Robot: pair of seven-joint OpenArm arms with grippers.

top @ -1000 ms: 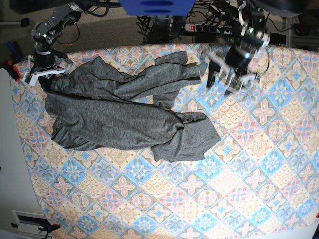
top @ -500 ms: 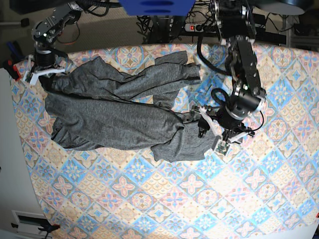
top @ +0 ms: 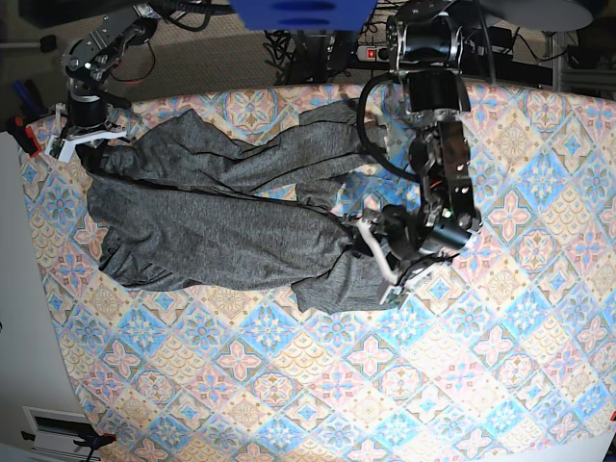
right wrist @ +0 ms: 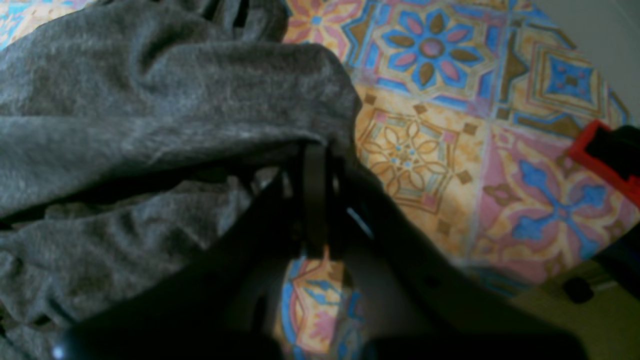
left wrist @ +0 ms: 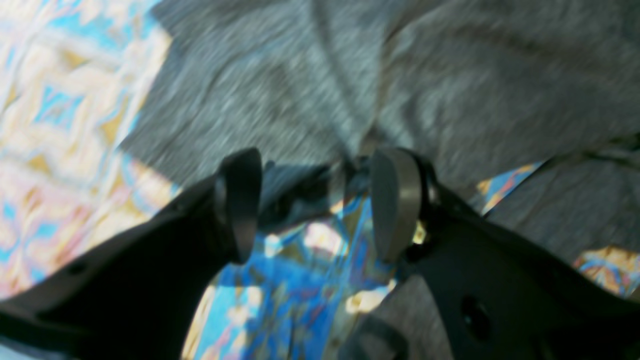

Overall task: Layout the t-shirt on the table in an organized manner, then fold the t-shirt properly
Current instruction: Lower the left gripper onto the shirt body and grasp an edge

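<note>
1. Since the earlier frame, the left gripper (top: 382, 252) dropped from the table's (top: 500, 385) far edge toward the t-shirt's (top: 221, 241) near corner, jaws half open.
2. Right gripper (right wrist: 316, 197) pinched the crumpled shirt's far corner.
3. Soft, limp knit; a hem edge looked the best hold.

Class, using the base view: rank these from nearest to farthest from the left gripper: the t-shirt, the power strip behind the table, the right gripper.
1. The t-shirt: directly at the left gripper, jaws open over its edge.
2. The power strip: beyond the table's far edge, top centre.
3. The right gripper: far corner, shut on the shirt.
</note>
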